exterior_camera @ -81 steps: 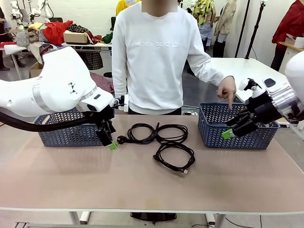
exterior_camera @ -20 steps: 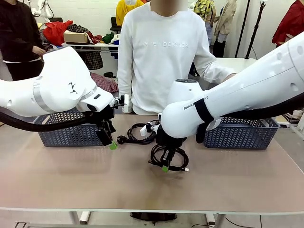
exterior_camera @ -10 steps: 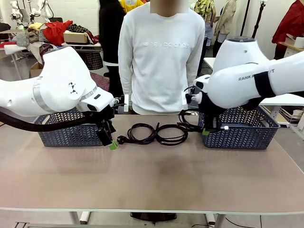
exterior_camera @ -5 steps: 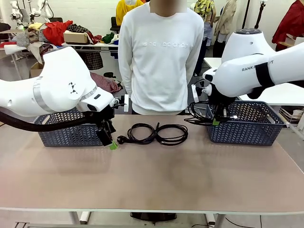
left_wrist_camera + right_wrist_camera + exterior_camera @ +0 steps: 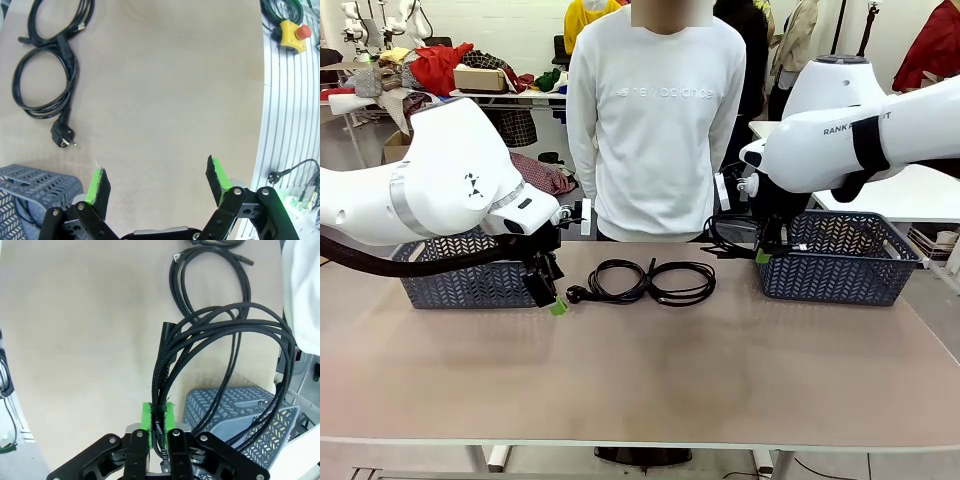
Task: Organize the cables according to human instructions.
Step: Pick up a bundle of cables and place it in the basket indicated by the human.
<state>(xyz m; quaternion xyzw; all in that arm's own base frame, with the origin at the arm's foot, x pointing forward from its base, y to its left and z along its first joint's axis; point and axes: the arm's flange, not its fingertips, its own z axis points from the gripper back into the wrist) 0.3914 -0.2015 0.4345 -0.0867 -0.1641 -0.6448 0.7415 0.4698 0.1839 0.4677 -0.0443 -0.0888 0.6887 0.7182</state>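
Pads of the right pincer (image 5: 158, 414) are clamped tight on a bunch of strands of one cable coil (image 5: 161, 365), and its loops spill out ahead of the tips. Two seconds ago this coil lay on the table under the pincer. Now it hangs at the near-left corner of the right basket (image 5: 840, 285) — a release inside looks due next. Two more cables (image 5: 648, 282) lie on the table farther to its left, near the wide-open, empty left pincer (image 5: 557, 306).

The left arm (image 5: 440, 190) hides much of the left basket (image 5: 470, 290); the top edge crops one cable (image 5: 87, 15).
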